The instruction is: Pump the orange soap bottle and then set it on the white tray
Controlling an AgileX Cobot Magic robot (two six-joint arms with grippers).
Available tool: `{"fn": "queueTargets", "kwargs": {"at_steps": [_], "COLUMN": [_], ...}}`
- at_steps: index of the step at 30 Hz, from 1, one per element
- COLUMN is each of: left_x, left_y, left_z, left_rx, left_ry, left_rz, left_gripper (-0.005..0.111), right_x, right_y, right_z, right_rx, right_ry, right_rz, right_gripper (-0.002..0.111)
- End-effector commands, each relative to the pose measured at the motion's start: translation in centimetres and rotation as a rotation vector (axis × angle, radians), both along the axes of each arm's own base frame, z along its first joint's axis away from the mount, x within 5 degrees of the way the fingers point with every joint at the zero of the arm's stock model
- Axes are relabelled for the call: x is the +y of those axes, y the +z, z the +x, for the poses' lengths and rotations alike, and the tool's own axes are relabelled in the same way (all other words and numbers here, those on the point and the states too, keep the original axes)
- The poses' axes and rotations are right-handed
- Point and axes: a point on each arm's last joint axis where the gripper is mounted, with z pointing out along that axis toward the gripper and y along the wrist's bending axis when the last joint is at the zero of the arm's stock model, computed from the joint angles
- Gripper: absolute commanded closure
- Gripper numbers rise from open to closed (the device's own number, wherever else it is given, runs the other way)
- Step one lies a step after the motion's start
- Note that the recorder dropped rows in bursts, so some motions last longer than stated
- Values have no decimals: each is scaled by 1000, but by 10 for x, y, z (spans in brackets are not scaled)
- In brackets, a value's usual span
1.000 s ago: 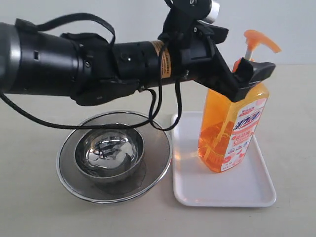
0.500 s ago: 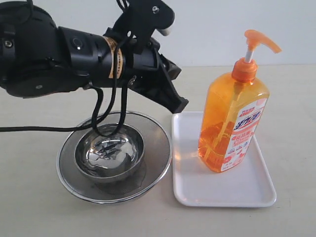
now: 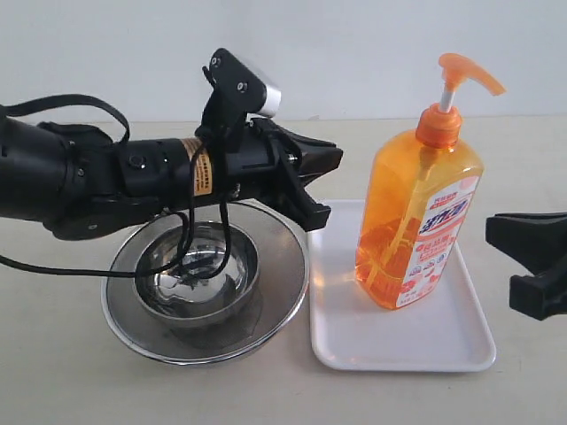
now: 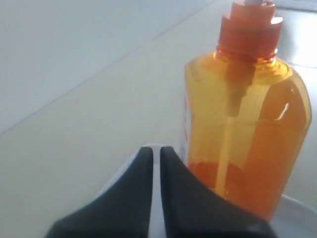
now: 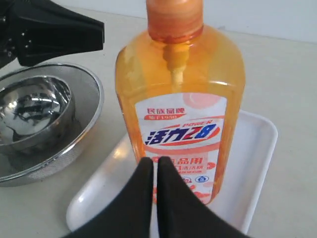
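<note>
Already the orange soap bottle [image 3: 416, 221] stands upright in the white tray [image 3: 399, 354], its long axis vertical and its pump head [image 3: 469, 73] raised, spout toward the right arm's side. It sits between the two arms. The left jaws, clenched on nothing, hang above the nested steel bowls [image 3: 282, 274], aimed at the bottle's shoulder, near it but apart. The right jaws, likewise pressed together and empty, face its label from well above the table, beside the tray. Neither arm is plainly nearer. Placement looks done; whether the pump was pressed cannot be told. The surface [image 3: 71, 381] is pale beige, with a plain white wall [image 3: 372, 53] behind.
</note>
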Motion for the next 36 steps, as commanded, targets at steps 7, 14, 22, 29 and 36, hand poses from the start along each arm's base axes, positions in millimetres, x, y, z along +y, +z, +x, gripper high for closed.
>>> {"fn": "queueTargets", "kwargs": {"at_steps": [7,14,22,29,36], "left_x": [-13,-24,-34,-42,-43], "left_y": [-40,-23,-26,-24,-15], "left_z": [27,41,27,16,13], "left_rx": [64,15,15,38,34], "left_ry": [-106,-157,-278,-338,-340], "left_rz": [-98,-37,27,21,11], "left_gripper": [102,102,102,102,102], "right_x": [-2,0,0,1,2], "right_y": [3,-2,0,-4,-8], "right_z": [36,68,88,98,102], "right_rx": [8,55,53,68,82], "right_ry": [-26,-5,-17,-4,10], "right_rz": [-79,-105,-138,-140,-139], "right_gripper": [108,108,108,108,108]}}
